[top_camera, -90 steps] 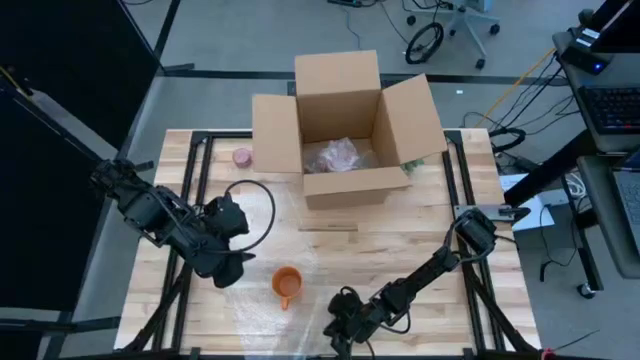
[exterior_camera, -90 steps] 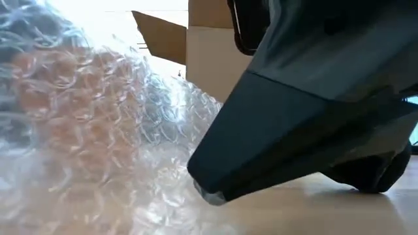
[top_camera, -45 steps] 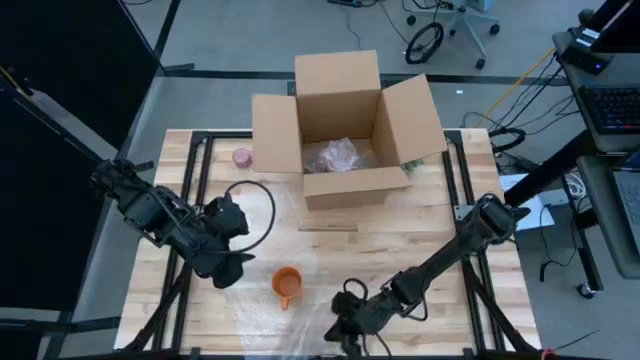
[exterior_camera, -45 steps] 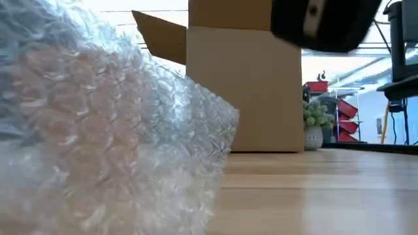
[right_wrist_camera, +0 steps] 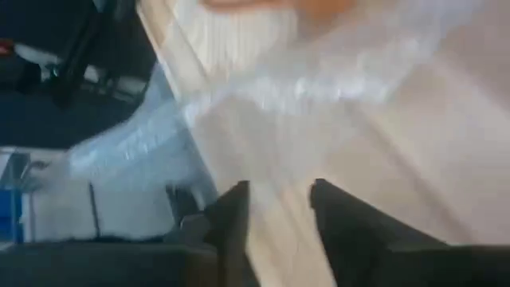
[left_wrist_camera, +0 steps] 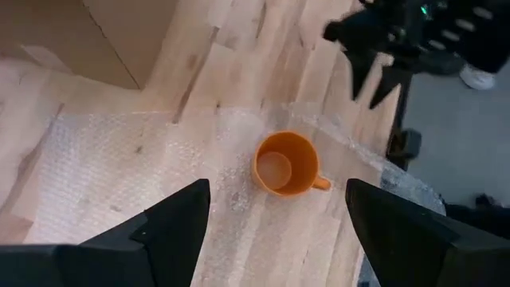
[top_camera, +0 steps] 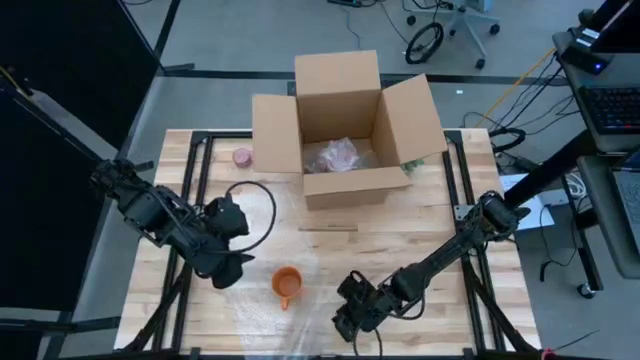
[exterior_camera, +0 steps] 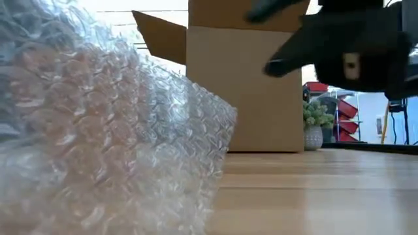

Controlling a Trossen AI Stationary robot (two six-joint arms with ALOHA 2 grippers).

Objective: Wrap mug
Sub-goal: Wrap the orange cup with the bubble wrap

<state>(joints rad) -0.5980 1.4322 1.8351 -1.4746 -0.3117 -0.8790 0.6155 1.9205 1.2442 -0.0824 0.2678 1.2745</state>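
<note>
Early stage of wrapping. The orange ceramic mug [top_camera: 286,284] stands upright and uncovered on a clear sheet of bubble wrap [top_camera: 262,300] spread over the wooden slatted table [top_camera: 400,240]. The left gripper [top_camera: 232,268] hovers just beside the mug, fingers spread wide and empty. The right gripper [top_camera: 347,322] hovers well above the table near the sheet's front edge, fingers narrowly parted, holding nothing visible. No fold covers the mug; judged remaining: lifting an edge, folding over, enclosing. An open cardboard box [top_camera: 345,130] stands behind.
</note>
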